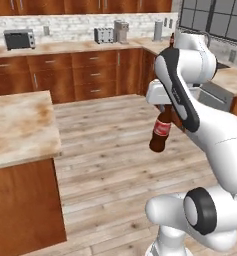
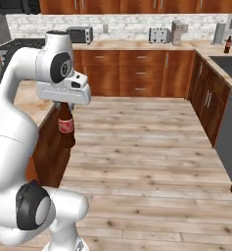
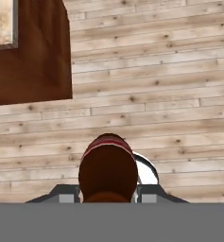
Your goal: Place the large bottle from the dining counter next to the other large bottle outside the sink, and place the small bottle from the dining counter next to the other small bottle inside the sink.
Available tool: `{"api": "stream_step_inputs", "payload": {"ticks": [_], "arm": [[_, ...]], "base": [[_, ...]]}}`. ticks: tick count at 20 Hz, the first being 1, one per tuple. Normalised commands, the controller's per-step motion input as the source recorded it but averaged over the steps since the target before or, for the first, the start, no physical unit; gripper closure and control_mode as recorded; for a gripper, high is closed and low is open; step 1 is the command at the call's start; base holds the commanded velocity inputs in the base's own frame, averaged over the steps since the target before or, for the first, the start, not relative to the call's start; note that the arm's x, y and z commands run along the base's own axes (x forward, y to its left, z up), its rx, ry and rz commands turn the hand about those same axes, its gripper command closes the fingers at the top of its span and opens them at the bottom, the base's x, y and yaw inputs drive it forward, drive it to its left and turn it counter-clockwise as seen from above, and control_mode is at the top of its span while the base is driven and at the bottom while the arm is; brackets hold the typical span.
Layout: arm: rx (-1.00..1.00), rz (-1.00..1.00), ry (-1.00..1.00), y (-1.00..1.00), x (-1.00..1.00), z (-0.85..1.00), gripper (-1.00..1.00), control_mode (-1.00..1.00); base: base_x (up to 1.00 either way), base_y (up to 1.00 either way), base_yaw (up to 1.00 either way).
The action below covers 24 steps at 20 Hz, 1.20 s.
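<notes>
The wooden floor (image 1: pixel 110 150) spans the middle of both base views. The dining table (image 1: pixel 20 125), beige marble on a red-brown base, sits at nine o'clock in the left base view; in the hand view its corner (image 3: pixel 28 52) lies at eleven o'clock. The far table (image 2: pixel 137 45) runs along the back wall, carrying a toaster oven (image 1: pixel 19 39), a toaster (image 2: pixel 159 35) and a coffee machine (image 2: pixel 178 31). The sink (image 2: pixel 229 66) lies at two o'clock in the right base view, with the other large bottle (image 2: pixel 228 45) standing just beyond it on the table.

The gripper (image 2: pixel 64 104) has its jaws pinching the neck of the large bottle (image 1: pixel 161 131), which hangs upright above the floor, clear of both tables, its red label showing. In the hand view this bottle (image 3: pixel 107 172) is seen from above at six o'clock, between the fingertips (image 3: pixel 65 194).
</notes>
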Motion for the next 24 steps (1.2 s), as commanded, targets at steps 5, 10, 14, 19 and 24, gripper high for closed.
{"api": "stream_step_inputs", "payload": {"ticks": [5, 10, 14, 19, 24], "arm": [[0.00, 0.00, 0.00, 0.00, 0.00, 0.00, 1.00, 1.00], [0.00, 0.00, 0.00, 0.00, 0.00, 0.00, 1.00, 1.00], [0.00, 0.00, 0.00, 0.00, 0.00, 0.00, 1.00, 1.00], [0.00, 0.00, 0.00, 0.00, 0.00, 0.00, 1.00, 1.00], [0.00, 0.00, 0.00, 0.00, 0.00, 0.00, 1.00, 1.00]], "base": [[0.77, -1.00, 0.05], [0.95, -0.95, 0.07], [1.00, -0.54, 0.02], [1.00, -0.29, -0.01], [0.83, 0.00, -0.21]]}}
